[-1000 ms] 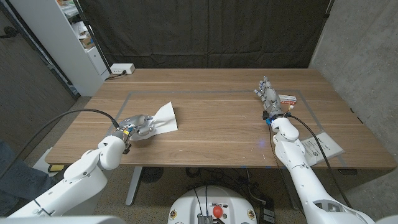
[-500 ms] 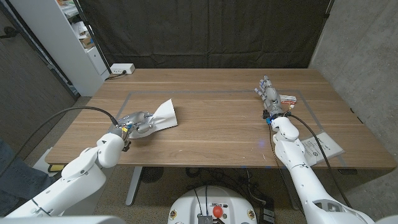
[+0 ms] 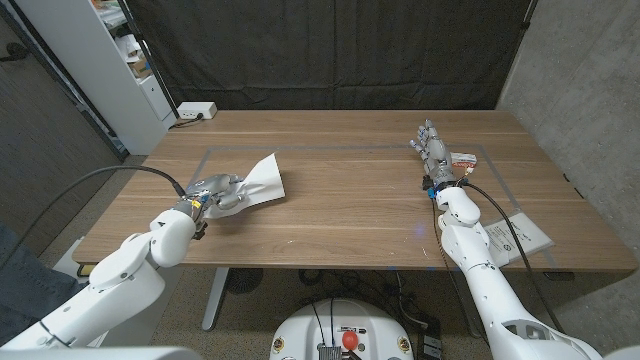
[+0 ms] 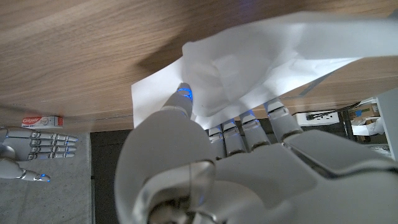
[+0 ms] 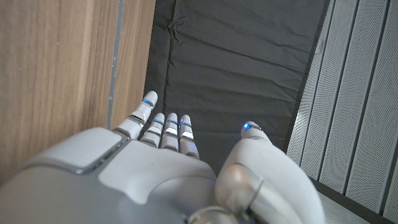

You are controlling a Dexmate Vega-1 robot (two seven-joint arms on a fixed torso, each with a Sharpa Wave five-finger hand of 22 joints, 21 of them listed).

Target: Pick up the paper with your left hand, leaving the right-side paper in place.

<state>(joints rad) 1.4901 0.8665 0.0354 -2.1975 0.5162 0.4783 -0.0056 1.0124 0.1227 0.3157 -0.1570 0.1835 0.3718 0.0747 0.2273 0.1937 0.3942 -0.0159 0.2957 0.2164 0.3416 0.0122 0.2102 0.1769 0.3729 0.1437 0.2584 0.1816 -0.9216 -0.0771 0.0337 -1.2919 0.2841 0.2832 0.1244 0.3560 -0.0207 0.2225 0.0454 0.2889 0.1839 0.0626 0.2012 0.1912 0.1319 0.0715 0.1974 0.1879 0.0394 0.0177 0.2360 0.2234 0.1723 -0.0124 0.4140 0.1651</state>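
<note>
Already the left robot hand (image 3: 215, 191) has its fingers (image 4: 186, 99) closed on the near edge of the paper (image 3: 262, 181), which lies crumpled and partly raised off the worktop (image 3: 350, 215) toward its left edge. The grasp looks made, so the next move probably calls for a clean lift. The right robot hand (image 3: 433, 150) holds nothing, fingers straight, near the far right corner beside a small box (image 3: 463, 158).

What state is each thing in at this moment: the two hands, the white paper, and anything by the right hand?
left hand: gripping the paper's near edge.
white paper: crumpled where held, far corner raised off the table.
right hand: fingers straight, holding nothing.
small red-and-white box: lying on the table beside the right hand.
printed sheet: lying flat at the table's right near corner.
</note>
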